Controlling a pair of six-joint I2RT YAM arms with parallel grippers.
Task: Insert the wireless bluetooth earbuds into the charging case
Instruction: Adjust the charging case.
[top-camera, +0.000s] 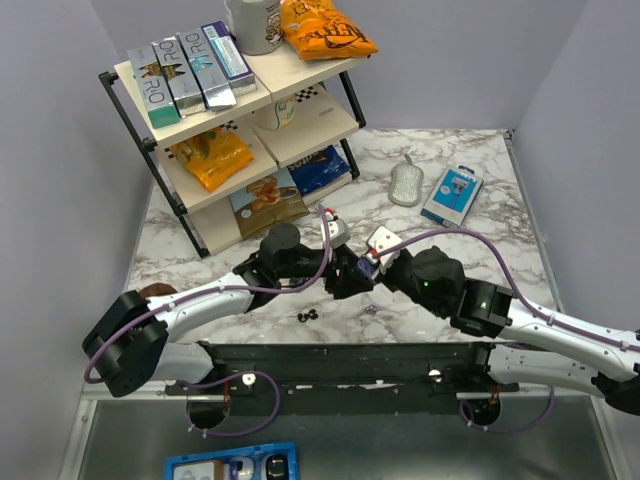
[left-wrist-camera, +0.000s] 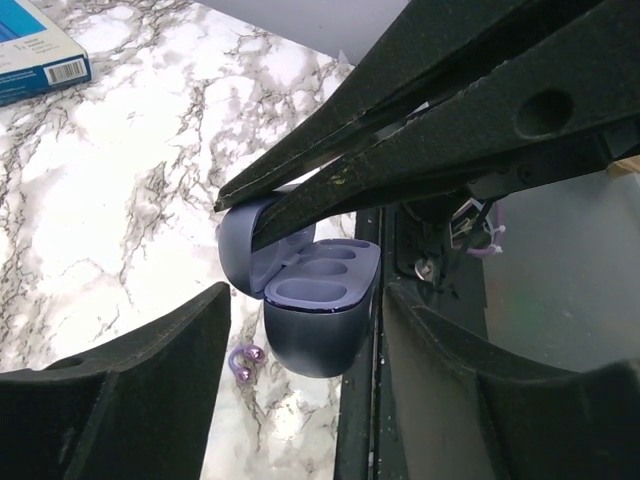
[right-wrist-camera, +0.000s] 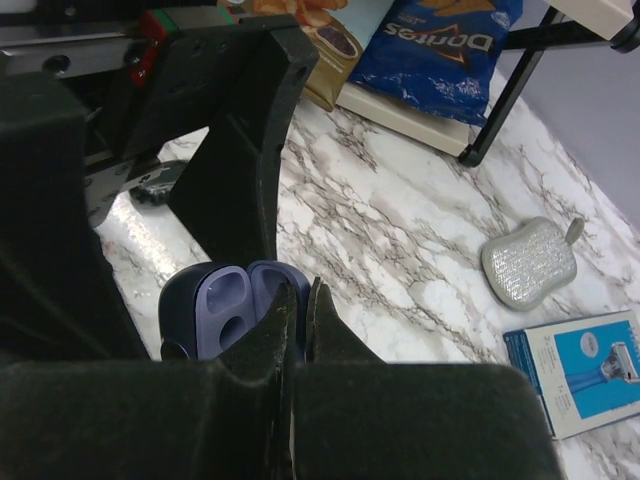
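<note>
Open navy charging case (left-wrist-camera: 320, 300) on your marble counter (left-wrist-camera: 120, 180), your left fingers (left-wrist-camera: 150, 370) apart around it, your right fingers (right-wrist-camera: 330, 340) pressed together at its lid (left-wrist-camera: 237, 255), two tiny glossy purple earbuds (top-camera: 308, 316) lying loose nearby

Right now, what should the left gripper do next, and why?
Probably close the left gripper on the case: its jaws flank the base without gripping, the right gripper pinches only the lid, and the earbuds lie on the table.
</note>
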